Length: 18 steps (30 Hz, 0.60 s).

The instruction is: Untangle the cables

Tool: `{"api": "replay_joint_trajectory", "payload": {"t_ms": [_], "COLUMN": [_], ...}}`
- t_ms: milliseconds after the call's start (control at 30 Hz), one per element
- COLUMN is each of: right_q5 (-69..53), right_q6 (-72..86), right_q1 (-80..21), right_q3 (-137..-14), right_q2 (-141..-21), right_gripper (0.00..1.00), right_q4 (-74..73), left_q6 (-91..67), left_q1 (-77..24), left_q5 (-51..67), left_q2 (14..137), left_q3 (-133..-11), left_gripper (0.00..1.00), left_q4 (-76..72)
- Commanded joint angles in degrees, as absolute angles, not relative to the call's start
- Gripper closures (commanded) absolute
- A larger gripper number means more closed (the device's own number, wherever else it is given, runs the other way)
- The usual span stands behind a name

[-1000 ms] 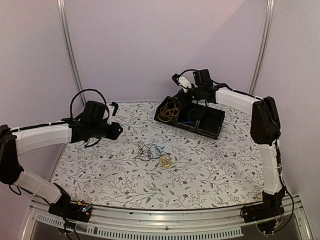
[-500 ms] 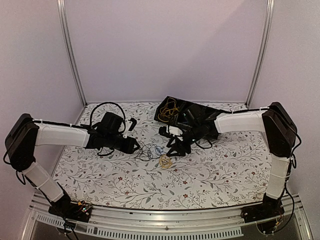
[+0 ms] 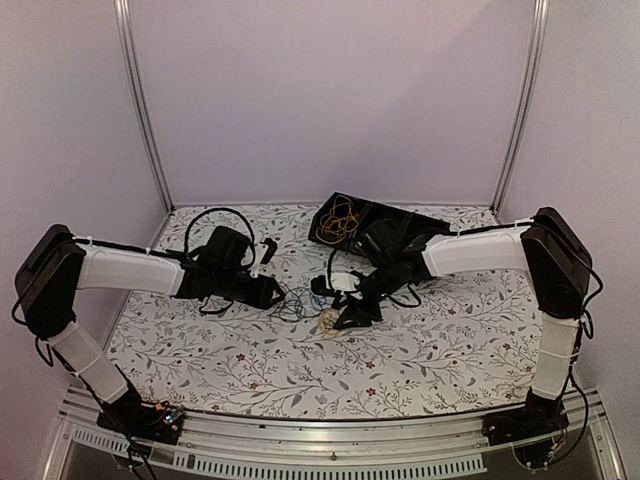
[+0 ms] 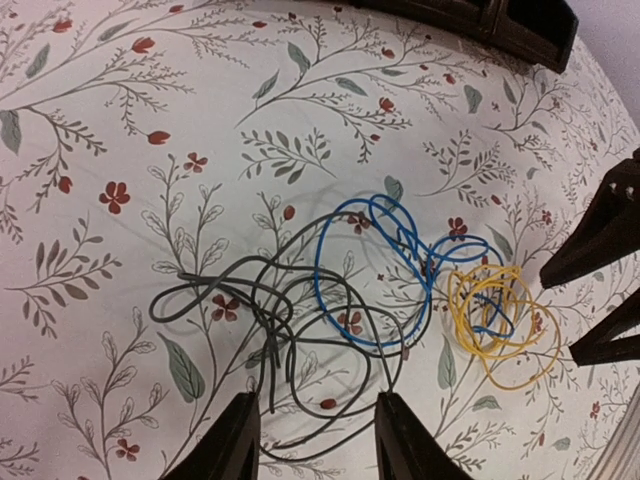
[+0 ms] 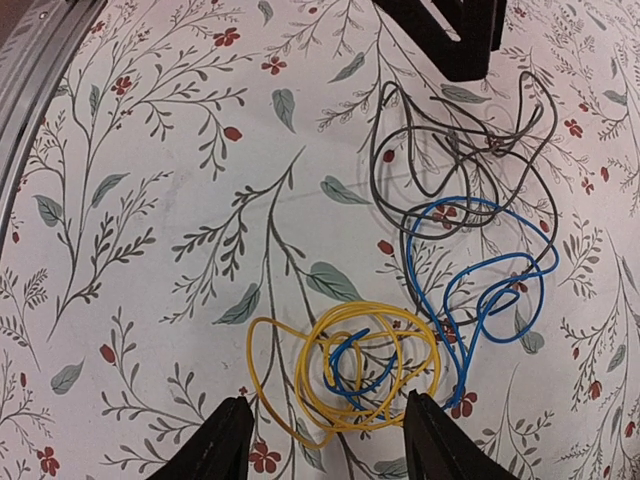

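A tangle of thin cables lies on the floral tabletop: a grey-black cable (image 4: 262,310), a blue cable (image 4: 372,262) and a yellow cable (image 4: 500,318), with the blue end threaded into the yellow loops. The tangle also shows in the top view (image 3: 305,305). In the right wrist view the yellow loops (image 5: 345,372), the blue cable (image 5: 480,275) and the grey-black cable (image 5: 450,150) are spread out. My left gripper (image 4: 312,440) is open just above the grey-black loops. My right gripper (image 5: 325,445) is open, straddling the yellow coil from above.
A black tray (image 3: 385,222) stands at the back of the table and holds another yellow-orange cable bundle (image 3: 340,220). The left gripper's fingers (image 5: 450,35) show at the top of the right wrist view. Metal frame posts stand at the back corners.
Both arms have come in from the sides and lowered over the tangle; the right arm left the tray and moved forward-left to the yellow coil. The cables have not moved.
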<state>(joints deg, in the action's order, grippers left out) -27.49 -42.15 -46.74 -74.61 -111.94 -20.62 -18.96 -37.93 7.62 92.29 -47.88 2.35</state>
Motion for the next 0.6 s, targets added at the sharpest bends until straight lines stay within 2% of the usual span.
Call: {"api": "replay_joint_trajectory", "payload": {"t_ms": [0,267,400,467,567], "right_q5": [-26.48,-26.59,-26.46,-26.41,-26.32], "right_q6": [-45.41,-45.53,-45.7,-45.82,-45.59], "right_q1": [-47.07,-47.14,-47.15,-47.12,-47.11], "right_q3": [-74.22,-76.5,-77.15,-77.32,-77.89], "right_q2": [-111.48,-114.47,-115.33,-115.63,-115.77], "right_gripper": [0.45,0.56,0.59,0.64,0.81], "right_q4": [-22.53,-23.73,-24.14,-24.37,-24.83], "left_q6": [-19.77,-19.92,-19.95,-19.93,-19.91], "left_q1": [-38.5,-38.89,-38.97,-38.95,-39.1], "left_q5": [8.95,9.01,8.68,8.56,8.48], "left_q2": [92.39,92.54,92.28,92.2,92.2], "left_q3": [-48.14,-48.87,-48.87,-48.95,-49.19], "left_gripper": [0.58,0.58,0.58,0.57,0.58], "left_q4": [-1.18,-1.19,-0.8,-0.7,-0.79]}}
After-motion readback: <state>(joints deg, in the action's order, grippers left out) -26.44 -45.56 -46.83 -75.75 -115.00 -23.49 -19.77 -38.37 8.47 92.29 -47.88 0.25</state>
